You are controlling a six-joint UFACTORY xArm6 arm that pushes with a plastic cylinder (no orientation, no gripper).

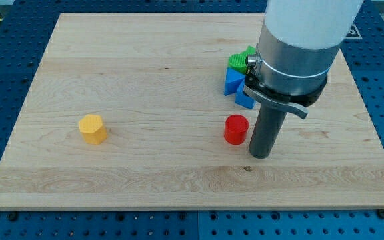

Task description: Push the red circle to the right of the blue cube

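The red circle [235, 129] sits on the wooden board [145, 80], right of centre. The blue cube [234, 80] lies above it toward the view's top, partly hidden by the arm. A second blue block [245, 99] pokes out beside it, its shape unclear. My tip [261, 154] rests on the board just to the right of the red circle and slightly below it, very close or touching its right side.
A green block [241, 60] lies against the second blue block's top side, partly hidden by the arm. A yellow hexagonal block [93, 129] sits alone at the view's left. The large white and grey arm body [299, 40] covers the upper right.
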